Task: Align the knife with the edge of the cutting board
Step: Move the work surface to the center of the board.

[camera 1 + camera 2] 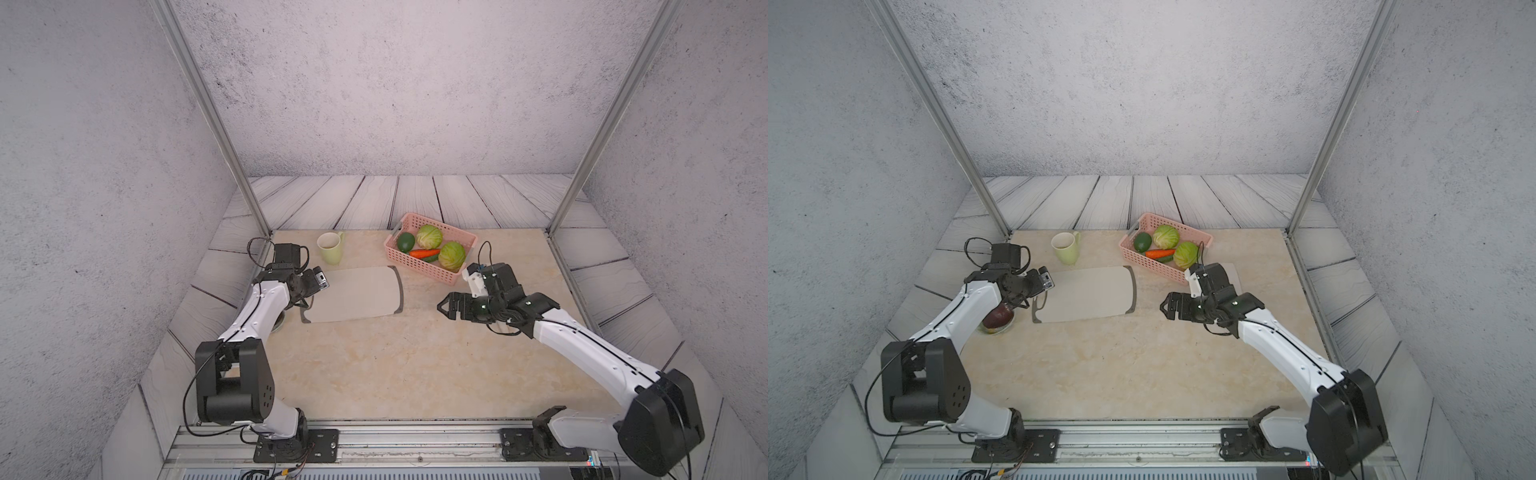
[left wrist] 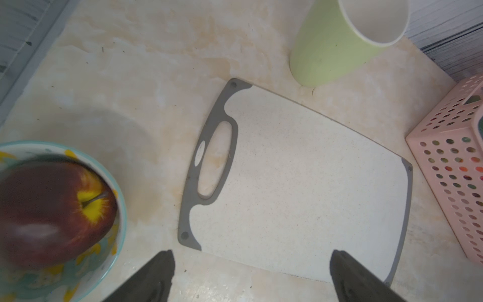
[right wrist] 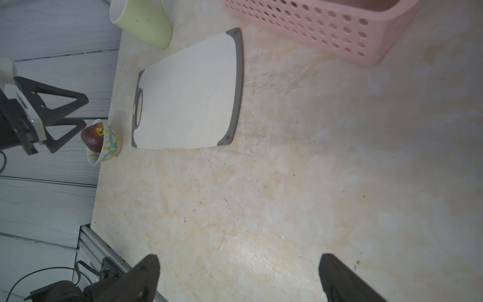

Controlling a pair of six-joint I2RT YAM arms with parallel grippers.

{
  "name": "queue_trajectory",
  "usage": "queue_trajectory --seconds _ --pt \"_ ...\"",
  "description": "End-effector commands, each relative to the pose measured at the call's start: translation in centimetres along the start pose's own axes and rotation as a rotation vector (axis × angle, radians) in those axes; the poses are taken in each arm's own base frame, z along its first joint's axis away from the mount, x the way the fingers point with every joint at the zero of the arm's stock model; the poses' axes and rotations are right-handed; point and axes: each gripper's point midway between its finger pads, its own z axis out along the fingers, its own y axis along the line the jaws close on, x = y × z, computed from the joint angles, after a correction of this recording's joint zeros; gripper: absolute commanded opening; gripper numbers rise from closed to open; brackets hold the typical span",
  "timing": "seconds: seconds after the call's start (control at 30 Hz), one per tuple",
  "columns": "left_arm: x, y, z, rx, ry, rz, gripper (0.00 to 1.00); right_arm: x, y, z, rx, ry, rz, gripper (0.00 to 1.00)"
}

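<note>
Cutting board (image 1: 357,297) lies flat on the marbled surface (image 1: 395,365), left of centre. Its handle-hole end points toward the left arm and the plain dark-strip end toward the basket. Nothing rests on it.

Knife: mostly hidden. In a top view a pale flat shape (image 1: 1235,277) peeks out from behind the right wrist, on the surface just beside the basket's near corner and well apart from the board. It looks like the blade, but I cannot tell for sure. The handle is not seen.

Left gripper (image 2: 252,252): jaws wide, holding nothing, above the board's near corner at the handle end. From the right wrist view the same gripper (image 3: 86,111) hangs beside the bowl.

Right gripper (image 3: 239,257): jaws wide, holding nothing, over bare surface right of the board, in front of the basket. In a top view (image 1: 444,308) it points toward the board's plain end without touching it.

Green mug (image 1: 331,248) stands upright behind the board, near its far handle-end corner. Pink basket (image 1: 419,266) sits behind and to the right, holding two cabbages (image 1: 429,236), an avocado (image 1: 405,242) and a carrot (image 1: 424,252). A patterned bowl (image 2: 121,209) holding a red apple (image 2: 47,209) sits just beside the board's handle end, under the left arm.
</note>
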Motion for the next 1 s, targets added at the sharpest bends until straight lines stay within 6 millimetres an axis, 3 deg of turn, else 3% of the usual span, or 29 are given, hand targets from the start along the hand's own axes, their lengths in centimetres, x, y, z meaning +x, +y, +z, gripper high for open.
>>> queue_trajectory --seconds 0.0,0.2,0.57,0.97 --pt "-1.2 -0.9 0.9 0.038 -0.009 -0.003 0.98 -1.4 1.7 1.6 -0.014 -0.005 -0.048 0.99" --pt "-1.9 -0.7 3.4 0.030 0.013 -0.008 0.98 -2.1 3.7 5.5 -0.001 0.047 -0.102 0.99" --pt "-1.6 -0.6 7.5 0.025 0.109 -0.003 0.98 -2.2 3.2 12.0 0.079 0.128 -0.118 0.99" --pt "0.3 0.4 10.3 -0.021 0.209 -0.044 0.98 -2.1 3.5 16.6 0.107 0.175 -0.120 0.99"
